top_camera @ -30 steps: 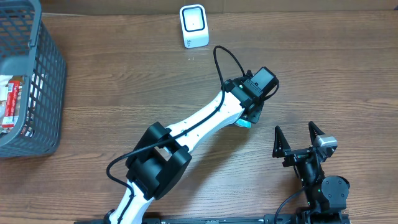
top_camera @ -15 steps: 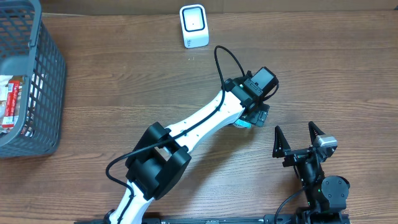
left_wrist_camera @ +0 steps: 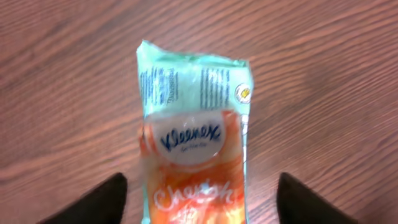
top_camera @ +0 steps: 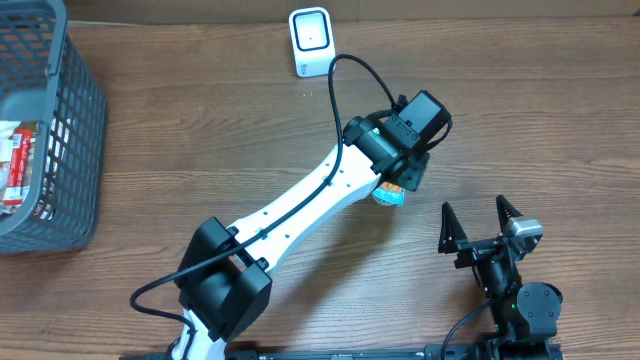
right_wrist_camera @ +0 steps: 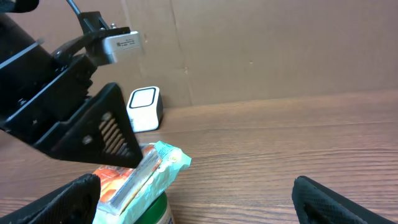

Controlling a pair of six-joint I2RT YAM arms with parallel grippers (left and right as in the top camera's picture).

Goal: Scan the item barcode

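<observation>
Kleenex pkt (left_wrist_camera: pixel 196 143) is seen betw. the left gripper (left_wrist_camera: pixel 202 199) fingers, tilted, one end raised over the table (top_camera: pixel 200 130), centre-right. Jaws are set part-open astride it; whether it's gripped can't be told. Scanner (top_camera: pixel 311 41) is seen well apart. Right gripper (top_camera: pixel 482 215) is spread wide, empty.

Kleenex pack (left_wrist_camera: pixel 193 143): orange-and-teal, label up, tilted; scanner (top_camera: pixel 311 40): white, upright, well apart

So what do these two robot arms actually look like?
The left arm is white with chunky black joints and a thin black cable looping alongside. The right arm is black, with a silver block near its tool, which has two pointed black fingers.
</observation>
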